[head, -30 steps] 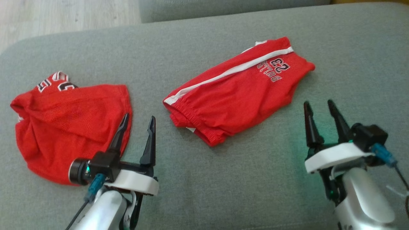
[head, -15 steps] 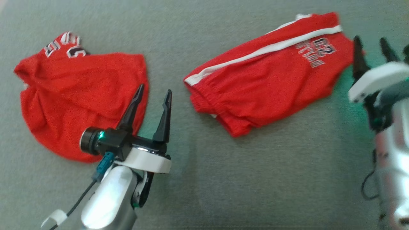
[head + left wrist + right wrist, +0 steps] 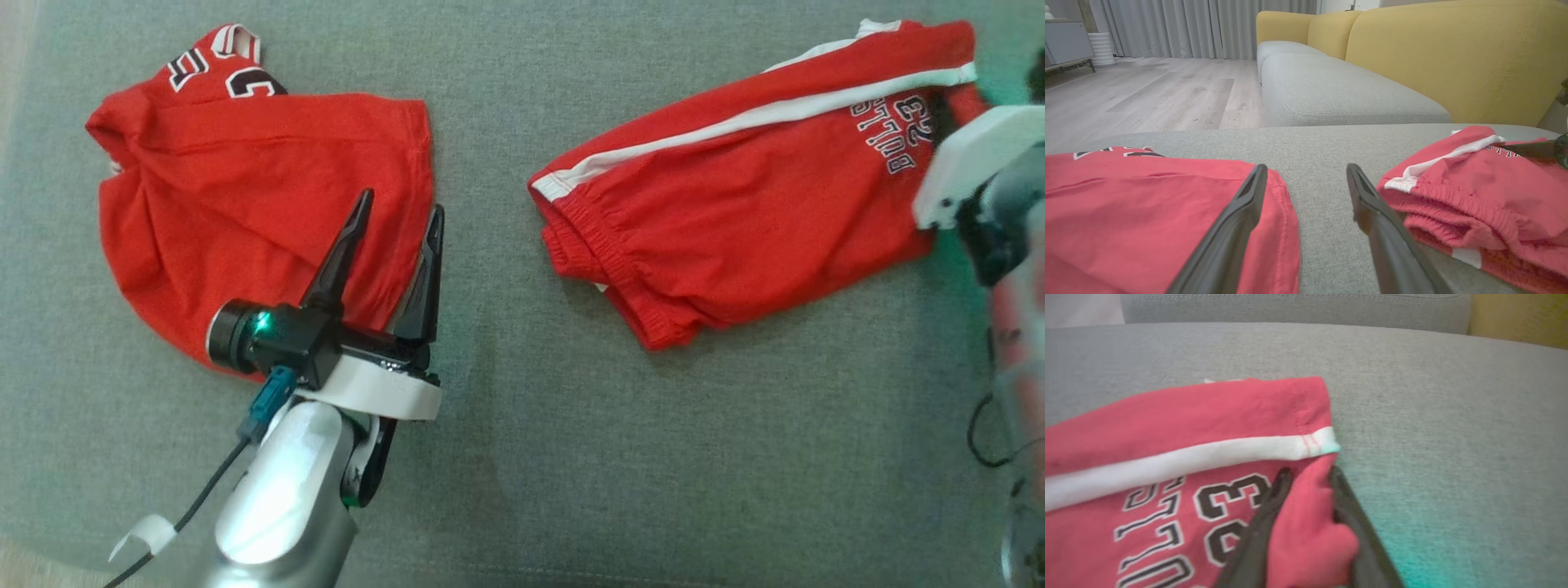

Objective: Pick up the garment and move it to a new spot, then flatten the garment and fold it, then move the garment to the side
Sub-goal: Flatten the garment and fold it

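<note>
Jaws on the right seemingly pinch the shorts (image 3: pixel 1167 412); left jaws gape empty.

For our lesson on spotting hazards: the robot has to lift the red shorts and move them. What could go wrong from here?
1. The right pincer grips only a small fold at the hem corner of the red shorts, so the fabric may slip out on lifting.
2. The left pincer hangs open over the edge of the red jersey; lowering there could snag the wrong garment.
</note>
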{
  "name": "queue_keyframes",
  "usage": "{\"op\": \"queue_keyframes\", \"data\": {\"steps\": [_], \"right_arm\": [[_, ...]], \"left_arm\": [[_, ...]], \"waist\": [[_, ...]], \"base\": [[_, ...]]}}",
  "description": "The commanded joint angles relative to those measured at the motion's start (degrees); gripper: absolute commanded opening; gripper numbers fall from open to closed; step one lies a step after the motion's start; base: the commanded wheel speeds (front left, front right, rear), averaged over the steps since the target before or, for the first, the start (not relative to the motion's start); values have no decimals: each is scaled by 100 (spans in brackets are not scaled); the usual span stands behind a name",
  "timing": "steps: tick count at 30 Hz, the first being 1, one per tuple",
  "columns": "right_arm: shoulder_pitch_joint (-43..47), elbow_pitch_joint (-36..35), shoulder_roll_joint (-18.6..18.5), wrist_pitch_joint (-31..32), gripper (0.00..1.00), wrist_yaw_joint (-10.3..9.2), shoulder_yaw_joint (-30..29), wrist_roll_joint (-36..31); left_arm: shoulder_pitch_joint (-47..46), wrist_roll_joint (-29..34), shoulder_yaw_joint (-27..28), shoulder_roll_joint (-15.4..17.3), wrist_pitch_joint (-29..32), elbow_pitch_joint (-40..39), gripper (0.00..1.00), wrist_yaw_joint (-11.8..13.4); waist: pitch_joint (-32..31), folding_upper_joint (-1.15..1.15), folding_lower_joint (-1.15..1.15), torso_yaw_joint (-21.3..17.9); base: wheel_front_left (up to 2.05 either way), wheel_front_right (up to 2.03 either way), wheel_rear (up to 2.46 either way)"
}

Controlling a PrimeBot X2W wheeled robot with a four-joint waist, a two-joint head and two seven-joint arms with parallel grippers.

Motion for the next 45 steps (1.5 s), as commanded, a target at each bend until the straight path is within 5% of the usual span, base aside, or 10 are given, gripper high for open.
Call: {"op": "queue_keyframes", "data": {"steps": [1, 14, 26, 35, 45], "right_arm": [[217, 114, 104, 35, 0, -6, 295, 89], [340, 316, -579, -624, 0, -6, 856, 1173], [539, 1154, -1452, -1181, 0, -6, -262, 748], [265, 1186, -839, -1745, 0, -6, -587, 442], [188, 408, 431, -1885, 0, -6, 193, 1086]], "left_arm": [[-91, 69, 243, 35, -29, -140, 100, -30], [140, 319, 504, -9, -29, -73, 100, -186], [392, 407, 646, -47, -29, -76, 100, -280], [509, 481, 743, -81, -29, -72, 100, -320], [739, 476, 889, -80, -29, -38, 100, -331]], "waist": [[-54, 0, 0, -40], [-597, 0, 0, -530], [-860, 0, 0, -609], [-1070, 0, 0, -633], [-1542, 0, 0, -647]], "base": [[0, 0, 0], [0, 0, 0], [0, 0, 0], [0, 0, 0], [0, 0, 0]]}}
